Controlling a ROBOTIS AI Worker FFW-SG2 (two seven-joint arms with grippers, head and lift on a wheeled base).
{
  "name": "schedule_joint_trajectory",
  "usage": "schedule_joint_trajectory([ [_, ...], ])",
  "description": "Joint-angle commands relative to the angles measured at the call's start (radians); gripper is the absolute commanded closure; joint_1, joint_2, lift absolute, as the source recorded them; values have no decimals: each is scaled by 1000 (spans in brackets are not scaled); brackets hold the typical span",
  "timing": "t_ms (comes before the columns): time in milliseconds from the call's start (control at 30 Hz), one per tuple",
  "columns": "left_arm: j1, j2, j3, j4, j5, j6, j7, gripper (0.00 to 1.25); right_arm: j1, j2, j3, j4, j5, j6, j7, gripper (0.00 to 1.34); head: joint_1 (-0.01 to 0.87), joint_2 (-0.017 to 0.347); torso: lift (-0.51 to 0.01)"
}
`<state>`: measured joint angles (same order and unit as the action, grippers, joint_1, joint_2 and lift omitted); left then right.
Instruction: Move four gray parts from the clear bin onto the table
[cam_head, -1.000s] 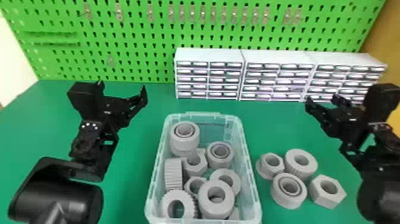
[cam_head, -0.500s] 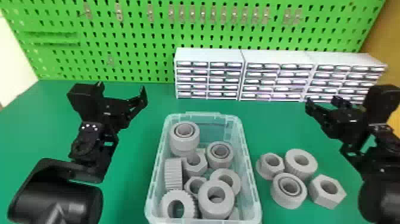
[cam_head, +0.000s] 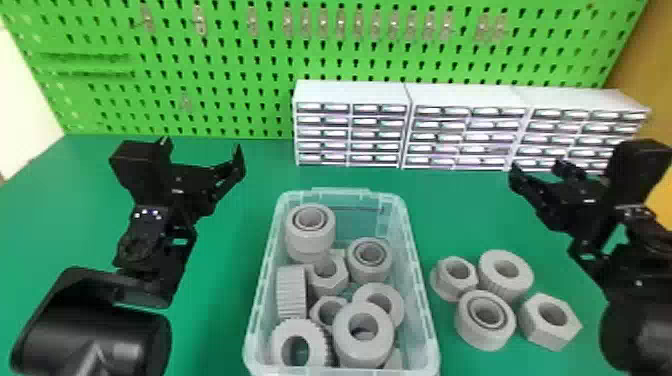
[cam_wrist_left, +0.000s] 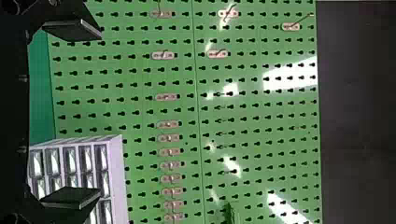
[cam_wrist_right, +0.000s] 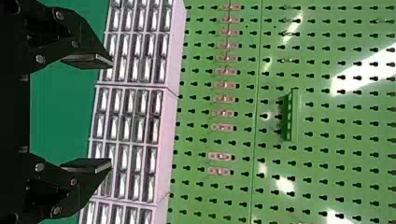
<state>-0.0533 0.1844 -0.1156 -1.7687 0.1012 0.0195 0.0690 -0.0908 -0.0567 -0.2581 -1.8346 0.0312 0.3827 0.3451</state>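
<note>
"How does the surface look?"

"The smooth green surface (cam_head: 220, 300) carries a clear plastic bin (cam_head: 345, 194) full of jumbled gray round and hexagonal parts. To its right are four more: a gray flanged hex nut (cam_head: 442, 290) nearest the bin, a thick gray ring with ribbed sides (cam_head: 517, 285) beside it, a gray bearing-like ring (cam_head: 472, 325) nearer us, and a plain gray hex nut (cam_head: 542, 327) farthest right."

"And the claws?"

"Both are released, fingers spread: the black left claw (cam_head: 202, 144) to the bin's left, the black right claw (cam_head: 537, 166) to its right, each above the surface."

"What about the room?"

"White drawer cabinets (cam_head: 350, 92) line up behind the bin, before a bright green pegboard (cam_head: 240, 100) with small metal hooks (cam_head: 341, 25). There's a yellowish wall (cam_head: 655, 75) at right, and the right wrist view shows a green slotted holder (cam_wrist_right: 292, 116) on the pegboard."
</note>
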Motion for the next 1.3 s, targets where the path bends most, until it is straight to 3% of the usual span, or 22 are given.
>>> schedule_joint_trajectory([
  [0,-2,0,-1,0,0,-1,0,108,-3,0,2,0,1,1,0,509,678,34,-50],
  [1267,-11,0,-10,0,-5,-3,0,108,-20,-5,13,-3,-11,1,-5,506,678,34,-50],
])
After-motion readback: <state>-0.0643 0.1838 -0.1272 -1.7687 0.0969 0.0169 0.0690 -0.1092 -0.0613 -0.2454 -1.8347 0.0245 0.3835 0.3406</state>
